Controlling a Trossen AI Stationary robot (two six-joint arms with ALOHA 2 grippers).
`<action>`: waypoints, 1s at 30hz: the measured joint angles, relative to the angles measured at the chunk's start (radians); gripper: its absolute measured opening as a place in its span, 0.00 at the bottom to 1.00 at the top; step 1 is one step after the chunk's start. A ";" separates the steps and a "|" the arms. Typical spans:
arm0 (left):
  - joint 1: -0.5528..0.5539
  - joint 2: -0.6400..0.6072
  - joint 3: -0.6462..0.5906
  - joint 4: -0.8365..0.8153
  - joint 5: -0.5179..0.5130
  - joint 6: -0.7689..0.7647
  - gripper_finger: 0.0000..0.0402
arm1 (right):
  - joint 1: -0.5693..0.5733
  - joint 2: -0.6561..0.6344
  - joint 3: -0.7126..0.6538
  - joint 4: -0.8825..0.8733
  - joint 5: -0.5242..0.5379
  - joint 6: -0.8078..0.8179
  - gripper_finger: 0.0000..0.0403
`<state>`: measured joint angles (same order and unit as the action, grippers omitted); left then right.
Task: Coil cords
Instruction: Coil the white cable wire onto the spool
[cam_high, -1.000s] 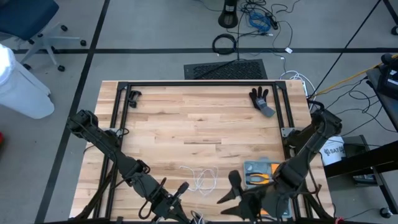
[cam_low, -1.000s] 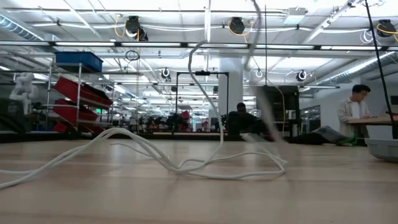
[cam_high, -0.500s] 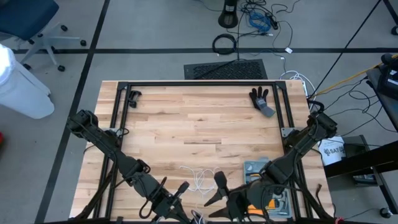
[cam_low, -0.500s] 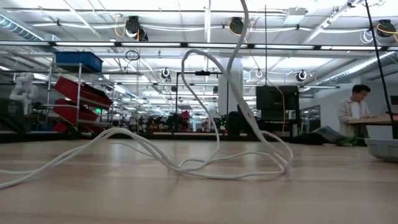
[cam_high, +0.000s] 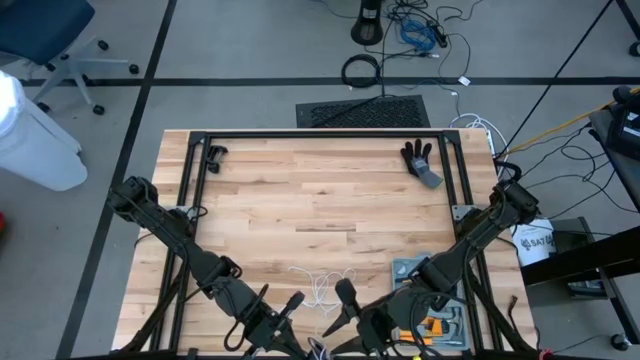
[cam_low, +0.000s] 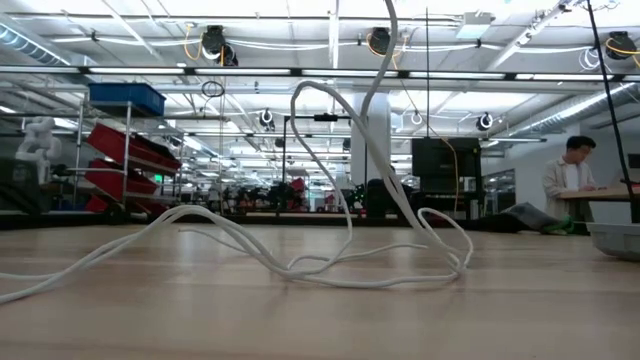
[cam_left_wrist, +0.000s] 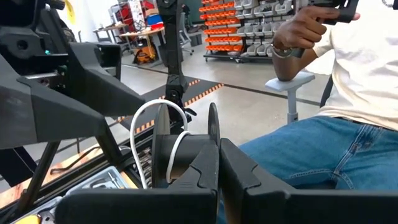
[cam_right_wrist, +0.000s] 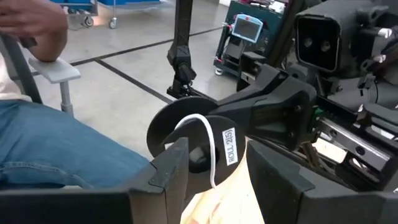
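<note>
cord (cam_low: 330, 262) slack on your table (cam_high: 300, 200), reel (cam_right_wrist: 193, 134) up at the near edge
your left gripper (cam_left_wrist: 217, 171) is pressed together on the reel with cord looped over it; your right gripper (cam_right_wrist: 214, 171) sits spread, facing the reel.

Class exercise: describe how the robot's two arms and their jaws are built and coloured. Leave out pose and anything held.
Both arms are matte black chains of blocky, angular segments. The left gripper ends in two flat, wedge-shaped black fingers; the right gripper has matching broad black fingers. A small green light glows on the housing in the left wrist view.
</note>
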<state>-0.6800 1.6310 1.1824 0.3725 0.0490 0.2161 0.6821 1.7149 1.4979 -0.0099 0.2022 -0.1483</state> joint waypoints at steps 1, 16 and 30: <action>0.000 0.000 0.000 0.000 0.000 0.000 0.00 | -0.002 0.000 0.000 0.004 -0.001 0.000 0.37; 0.000 0.000 0.000 0.000 0.000 -0.001 0.00 | -0.041 0.032 0.000 0.038 -0.080 -0.003 0.27; 0.000 -0.001 0.000 0.004 0.000 -0.004 0.00 | -0.062 0.047 0.000 0.139 -0.071 0.007 0.01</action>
<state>-0.6800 1.6302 1.1824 0.3763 0.0486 0.2118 0.6199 1.7617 1.4979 0.1288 0.1314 -0.1410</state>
